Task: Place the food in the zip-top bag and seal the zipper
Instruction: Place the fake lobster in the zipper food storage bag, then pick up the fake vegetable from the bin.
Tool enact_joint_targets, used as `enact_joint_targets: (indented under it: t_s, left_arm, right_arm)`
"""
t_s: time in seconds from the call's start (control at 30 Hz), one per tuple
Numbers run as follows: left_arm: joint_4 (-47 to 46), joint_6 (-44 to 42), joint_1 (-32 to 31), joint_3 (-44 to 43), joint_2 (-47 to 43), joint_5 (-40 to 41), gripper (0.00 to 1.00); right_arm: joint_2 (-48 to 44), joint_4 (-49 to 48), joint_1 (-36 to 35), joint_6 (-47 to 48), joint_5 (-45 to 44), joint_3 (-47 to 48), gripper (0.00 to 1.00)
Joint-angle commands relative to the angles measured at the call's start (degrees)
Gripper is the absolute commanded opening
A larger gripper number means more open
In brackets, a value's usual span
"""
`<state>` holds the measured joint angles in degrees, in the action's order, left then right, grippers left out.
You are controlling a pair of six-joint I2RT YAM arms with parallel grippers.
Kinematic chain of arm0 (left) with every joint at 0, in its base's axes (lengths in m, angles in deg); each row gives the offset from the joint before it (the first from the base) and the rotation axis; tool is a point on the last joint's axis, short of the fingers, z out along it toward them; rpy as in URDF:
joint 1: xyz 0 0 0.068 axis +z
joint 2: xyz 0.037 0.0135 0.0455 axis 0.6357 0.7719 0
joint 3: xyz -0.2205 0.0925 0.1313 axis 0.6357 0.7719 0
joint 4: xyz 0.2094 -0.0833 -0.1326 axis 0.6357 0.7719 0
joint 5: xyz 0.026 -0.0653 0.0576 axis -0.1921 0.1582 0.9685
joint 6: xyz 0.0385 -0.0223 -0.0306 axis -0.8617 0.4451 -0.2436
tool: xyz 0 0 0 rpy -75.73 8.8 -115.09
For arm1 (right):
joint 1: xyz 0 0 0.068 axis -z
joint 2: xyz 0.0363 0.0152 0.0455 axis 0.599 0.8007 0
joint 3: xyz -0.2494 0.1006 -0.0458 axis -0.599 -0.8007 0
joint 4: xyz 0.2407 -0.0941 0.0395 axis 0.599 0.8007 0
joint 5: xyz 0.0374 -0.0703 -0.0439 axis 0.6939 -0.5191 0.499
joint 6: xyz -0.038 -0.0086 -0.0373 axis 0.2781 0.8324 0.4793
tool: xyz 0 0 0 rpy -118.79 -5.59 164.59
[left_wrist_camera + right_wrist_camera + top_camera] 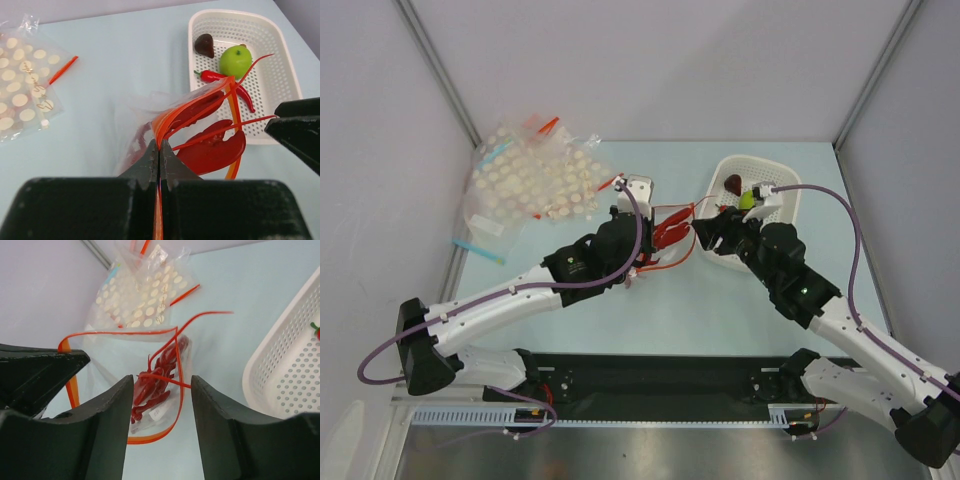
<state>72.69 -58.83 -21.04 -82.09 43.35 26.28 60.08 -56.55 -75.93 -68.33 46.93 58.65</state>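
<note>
dotted bags [535, 180] lie in a heap at the far left of the pale table [720, 320], a blue-strip bag [480, 245] poking out below them. just right of the heap, mid-table, the left gripper [159, 145] is pinched tight on the zipper [172, 117], its two fingers pressed together with the orange-red strip running up between them. it holds that edge of the bag [115, 350] up off the table. the bag's mouth is unsealed and gapes in a loop, the red strip curving round the opening. the lobster [155, 385] lies inside the clear bag, claws toward the mouth. thin red feelers arc out past the strip toward the basket [282, 60]. the right gripper [162, 382] faces the mouth from the right, close to the left one. its jaws stand apart with a clear gap and hold nothing. a feeler crosses the gap, and whether it touches a finger cannot be told. the white basket sits just behind that gripper at the right. in it are a brown piece [204, 45], a green fruit [235, 60] and a red chilli [220, 76].
</note>
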Motion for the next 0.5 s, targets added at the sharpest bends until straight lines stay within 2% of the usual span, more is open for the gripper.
enact_joint_targets:
  t_s: [0.0, 0.07, 0.1, 0.2, 0.27, 0.4, 0.47]
  left_arm:
    - [-0.6, 0.7, -0.2, -1.7, -2.5, 4.6, 0.0]
    - [-0.1, 0.9, -0.2, -1.7, -2.6, 5.4, 0.0]
    - [0.1, 1.1, -0.2, -1.8, -2.6, 5.7, 0.0]
    - [0.9, 1.7, -0.1, -2.1, -2.4, 7.1, 0.0]
    - [2.7, 2.2, -0.1, -2.6, -1.7, 8.3, 0.0]
    - [6.5, 3.0, 0.0, -5.2, 0.4, 12.5, 0.0]
    - [7.4, 3.1, 0.3, -5.7, 0.9, 14.0, 0.0]
  right_arm:
    - [1.4, -2.3, 0.2, -0.6, 2.9, 0.2, 0.55]
    - [1.9, -2.3, 0.2, -0.4, 3.3, 0.3, 0.62]
    - [1.9, -2.3, 0.3, -0.4, 3.3, 0.2, 0.73]
    - [1.7, -1.9, 0.2, -0.2, 2.5, 0.2, 0.82]
    - [1.2, -1.4, 0.2, 0.1, 0.5, 0.3, 0.82]
    - [0.5, 0.4, 1.4, 0.5, -3.6, 0.5, 0.73]
    - [0.6, 1.0, 3.8, 0.1, -3.5, 0.4, 0.73]
